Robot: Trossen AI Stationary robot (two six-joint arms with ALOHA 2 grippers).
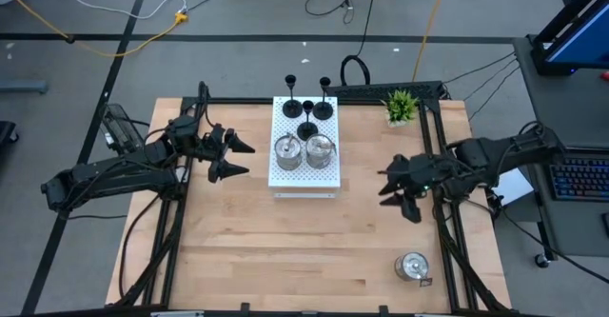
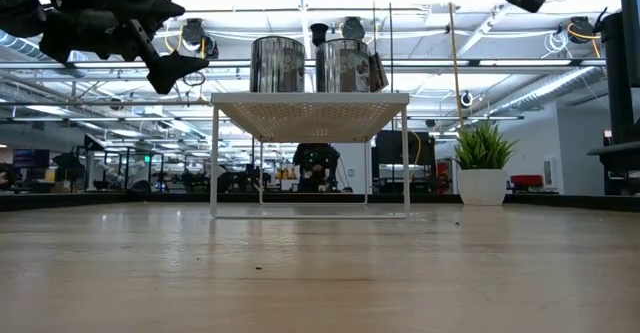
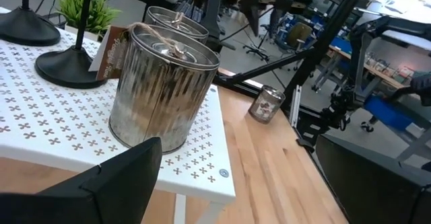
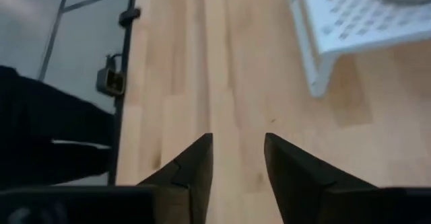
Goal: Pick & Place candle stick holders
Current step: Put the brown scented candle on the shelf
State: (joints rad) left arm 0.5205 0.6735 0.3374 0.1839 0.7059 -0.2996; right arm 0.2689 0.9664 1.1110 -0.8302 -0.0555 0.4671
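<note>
The right gripper (image 1: pixel 392 189) is hovering empty, fingers parted, above the table (image 1: pixel 285 250), while the left gripper (image 1: pixel 236 158) is waiting wide open beside the white board (image 1: pixel 304 176).

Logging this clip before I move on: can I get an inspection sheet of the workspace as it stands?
Surface: wooden table, bare in the middle.
Job's things: three black holders and two silver holders stand on the white perforated board; a third silver holder sits alone on the table near the right front corner.
Clutter: small potted plant at the back right.
Hands: left hand open, empty, beside the board; right hand partly open, empty, above bare wood.
Cables: black loop behind the board; yellow cable on the floor.
Surroundings: keyboard at right; open workshop behind.
</note>
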